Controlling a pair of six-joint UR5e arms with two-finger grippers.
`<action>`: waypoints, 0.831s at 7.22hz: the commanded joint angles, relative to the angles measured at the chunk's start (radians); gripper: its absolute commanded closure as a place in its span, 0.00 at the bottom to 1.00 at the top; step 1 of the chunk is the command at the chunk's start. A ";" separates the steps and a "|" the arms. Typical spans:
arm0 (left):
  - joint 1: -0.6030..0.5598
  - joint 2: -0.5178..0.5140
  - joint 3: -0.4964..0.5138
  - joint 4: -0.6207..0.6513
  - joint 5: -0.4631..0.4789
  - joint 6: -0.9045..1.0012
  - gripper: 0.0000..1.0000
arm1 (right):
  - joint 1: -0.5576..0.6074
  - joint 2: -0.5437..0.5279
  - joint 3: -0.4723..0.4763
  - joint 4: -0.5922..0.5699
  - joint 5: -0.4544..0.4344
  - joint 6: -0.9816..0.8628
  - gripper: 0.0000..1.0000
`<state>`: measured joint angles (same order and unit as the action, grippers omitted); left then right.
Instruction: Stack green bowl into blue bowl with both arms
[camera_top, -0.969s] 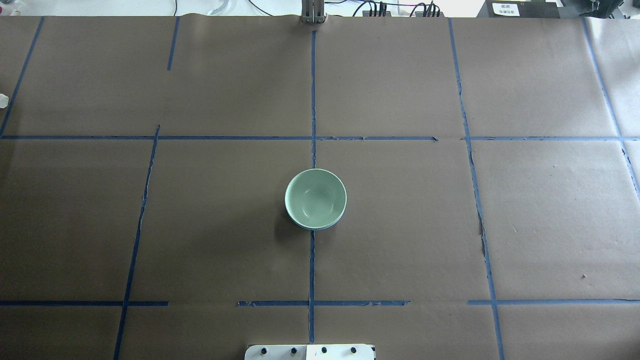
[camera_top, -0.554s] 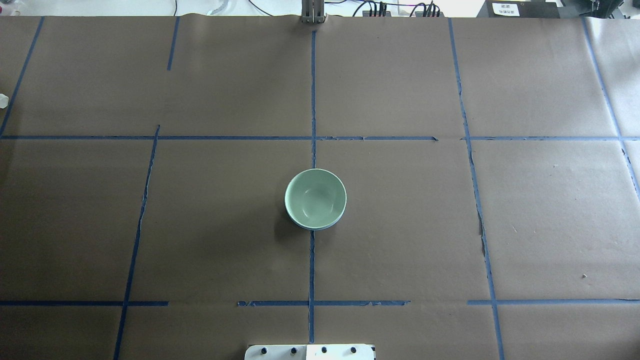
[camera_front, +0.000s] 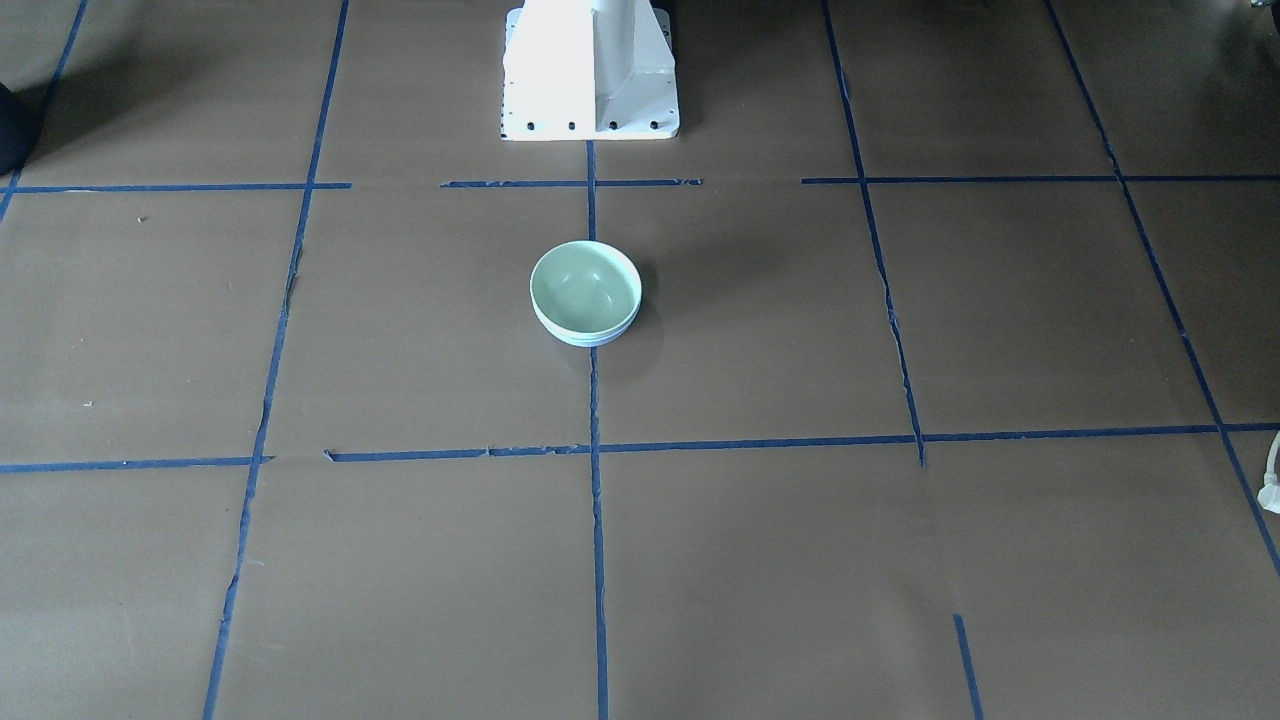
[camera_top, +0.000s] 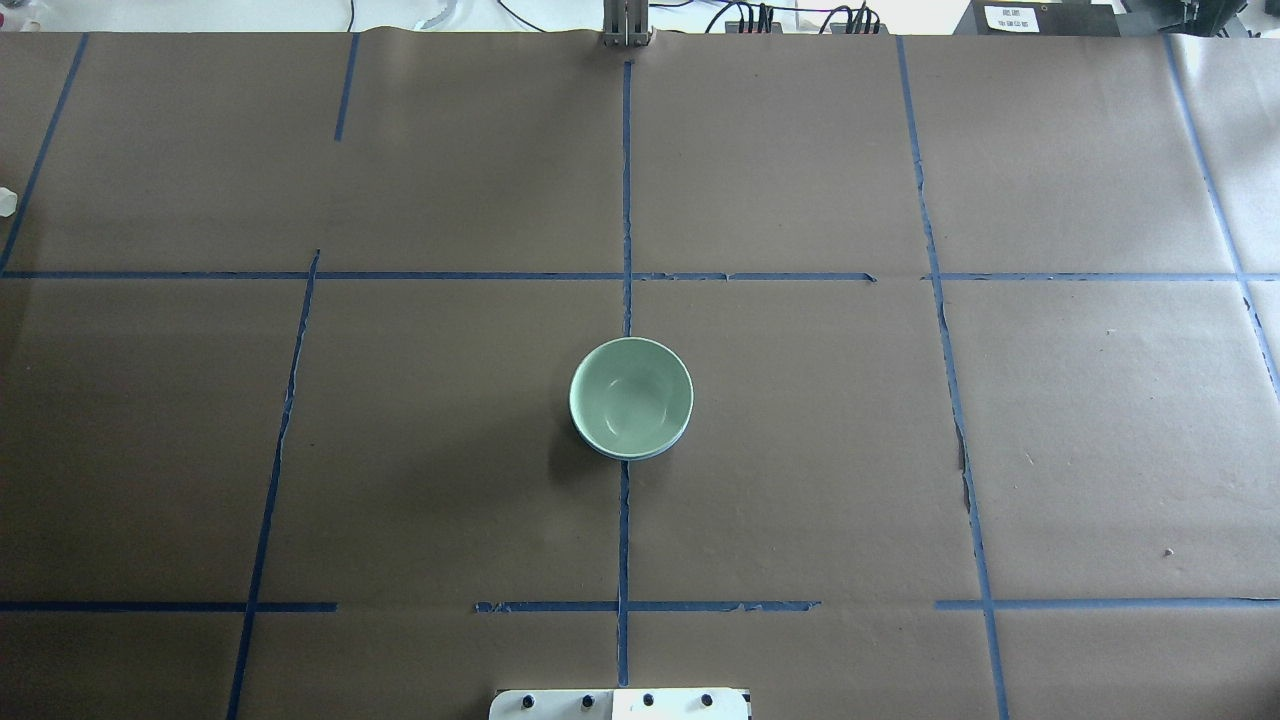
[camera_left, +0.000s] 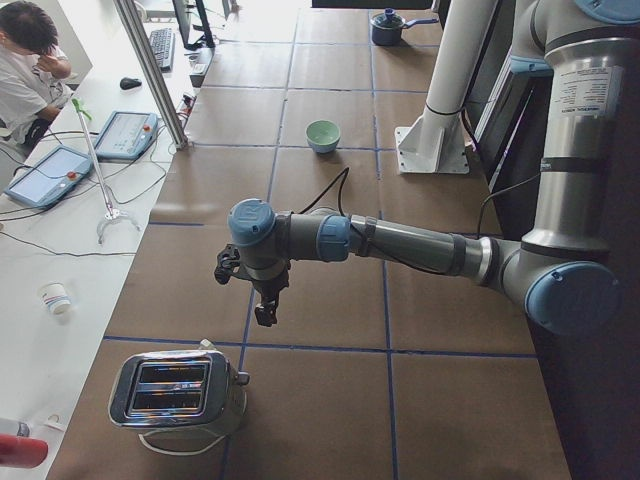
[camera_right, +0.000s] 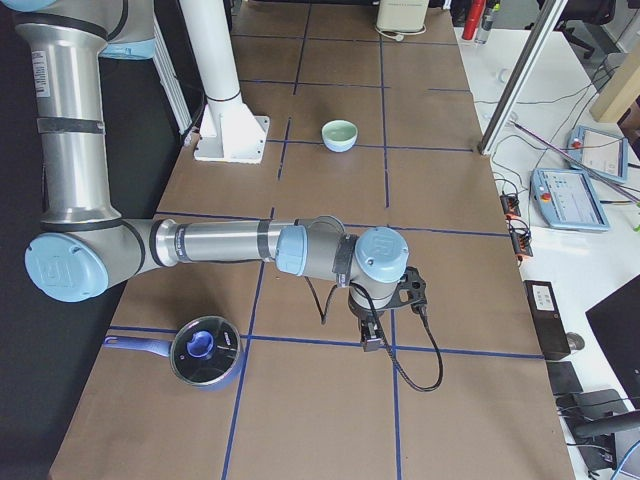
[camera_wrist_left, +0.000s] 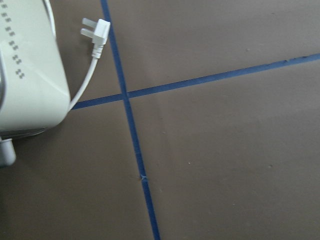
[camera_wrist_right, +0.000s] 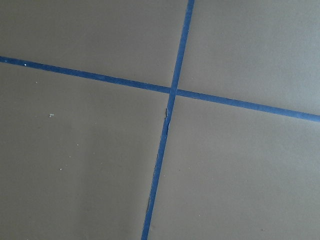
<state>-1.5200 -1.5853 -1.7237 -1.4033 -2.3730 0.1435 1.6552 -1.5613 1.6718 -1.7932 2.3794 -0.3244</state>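
Green bowl (camera_top: 631, 397) nested upright inside the blue bowl (camera_front: 588, 338), at the centre of the overhead view, on a blue tape line (camera_top: 626, 200) of the brown-papered table (camera_top: 450, 180). Only a thin sliver of the blue bowl showing under the green rim. Well apart from both grippers.

Left side view, near to far: chrome toaster (camera_left: 175, 390) at lower left. Just beyond it the left gripper (camera_left: 265, 310), pointing down over the table. Cannot tell from this view whether its fingers are spread or closed. Left arm (camera_left: 400, 240) reaching in level from the right edge. Further up, the stacked bowls, small, near the top centre, beside the white pedestal (camera_left: 435, 150). Dark saucepan (camera_left: 388, 27) at the very top.

Right side view, near to far: the saucepan at lower left, lid on. Right gripper (camera_right: 370, 335) at centre, pointing down over a tape crossing, fingers too small to judge as open or closed. Right arm (camera_right: 220, 242) coming in from the left edge. Bowls in the upper middle, then the pedestal, then the toaster at the top edge.

Left wrist view: toaster side at the left edge, with a white plug (camera_wrist_left: 97, 31) lying beside it at upper left.
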 joint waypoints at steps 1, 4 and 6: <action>0.000 0.005 0.000 0.014 -0.022 -0.034 0.00 | -0.029 -0.008 0.054 -0.090 -0.003 0.010 0.00; 0.000 0.042 0.001 -0.011 -0.022 -0.025 0.00 | -0.086 -0.083 0.048 0.053 -0.045 0.044 0.00; 0.000 0.056 0.012 -0.011 -0.023 -0.024 0.00 | -0.091 -0.091 0.069 0.097 -0.036 0.063 0.00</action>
<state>-1.5202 -1.5360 -1.7199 -1.4146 -2.3945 0.1190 1.5674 -1.6456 1.7257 -1.7257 2.3384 -0.2741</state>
